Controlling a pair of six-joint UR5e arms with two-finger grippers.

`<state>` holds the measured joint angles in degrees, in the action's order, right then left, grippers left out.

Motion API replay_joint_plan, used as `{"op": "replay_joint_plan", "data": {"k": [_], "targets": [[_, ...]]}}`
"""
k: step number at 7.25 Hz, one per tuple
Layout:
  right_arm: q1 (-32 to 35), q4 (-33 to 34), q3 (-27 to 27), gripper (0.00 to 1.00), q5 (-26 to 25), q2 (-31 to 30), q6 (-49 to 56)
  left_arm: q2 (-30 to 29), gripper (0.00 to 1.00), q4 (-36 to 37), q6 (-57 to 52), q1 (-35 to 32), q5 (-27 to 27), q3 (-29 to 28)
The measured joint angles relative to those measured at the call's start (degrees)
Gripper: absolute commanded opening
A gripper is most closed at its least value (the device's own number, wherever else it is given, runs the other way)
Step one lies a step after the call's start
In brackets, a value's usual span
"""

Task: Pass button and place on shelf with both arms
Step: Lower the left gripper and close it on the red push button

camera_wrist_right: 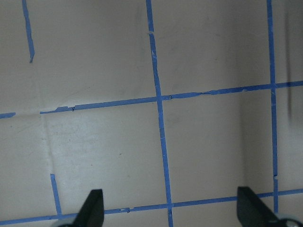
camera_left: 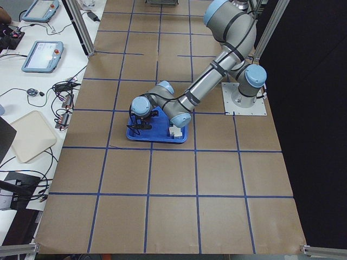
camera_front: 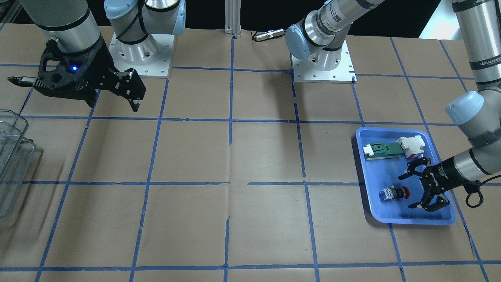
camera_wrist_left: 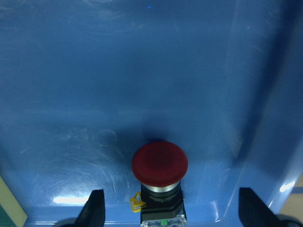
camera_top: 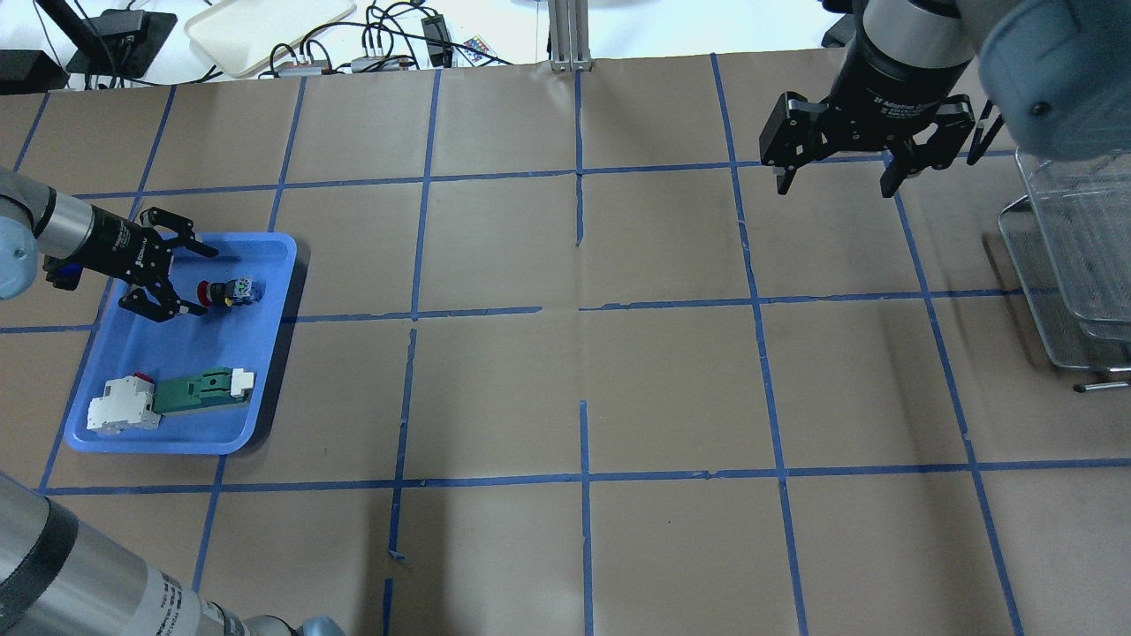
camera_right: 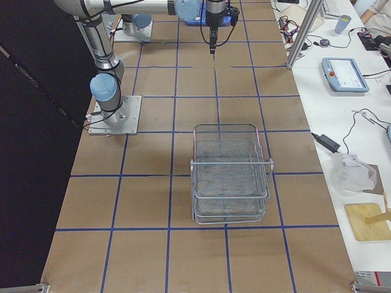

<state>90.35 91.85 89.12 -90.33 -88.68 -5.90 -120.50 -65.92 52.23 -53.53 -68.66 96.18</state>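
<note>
The button [camera_front: 394, 193] lies on its side in the blue tray [camera_front: 395, 131]. Its red cap points at my left gripper [camera_front: 409, 191]. That gripper is open, its fingers just short of the cap, one on each side. The overhead view shows the same: button [camera_top: 228, 292], left gripper [camera_top: 199, 281]. In the left wrist view the red cap [camera_wrist_left: 160, 163] is centred between the fingertips [camera_wrist_left: 94, 208]. My right gripper [camera_top: 834, 187] is open and empty, held high over the table near the wire shelf [camera_top: 1069, 265]. The shelf also shows in the right side view [camera_right: 229, 177].
The tray [camera_top: 265, 353] also holds a green-and-white flat part [camera_top: 199, 390] and a white block with a red bit [camera_top: 122, 411], both on the side nearer the robot. The table is brown paper with blue tape lines [camera_wrist_right: 158, 99]. Cables and devices lie beyond the far edge.
</note>
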Motion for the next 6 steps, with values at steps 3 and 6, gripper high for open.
{"op": "replay_joint_plan", "data": {"k": [3,6], "targets": [[0.0,0.0,0.0,1.00,0.1,0.0,0.0,-1.0,1.00,0.3,-0.5,0.6,-0.3,-0.2],[0.0,0.0,0.0,1.00,0.0,0.0,0.0,-1.5,1.00,0.4,-0.3,1.6,-0.3,0.0]]}}
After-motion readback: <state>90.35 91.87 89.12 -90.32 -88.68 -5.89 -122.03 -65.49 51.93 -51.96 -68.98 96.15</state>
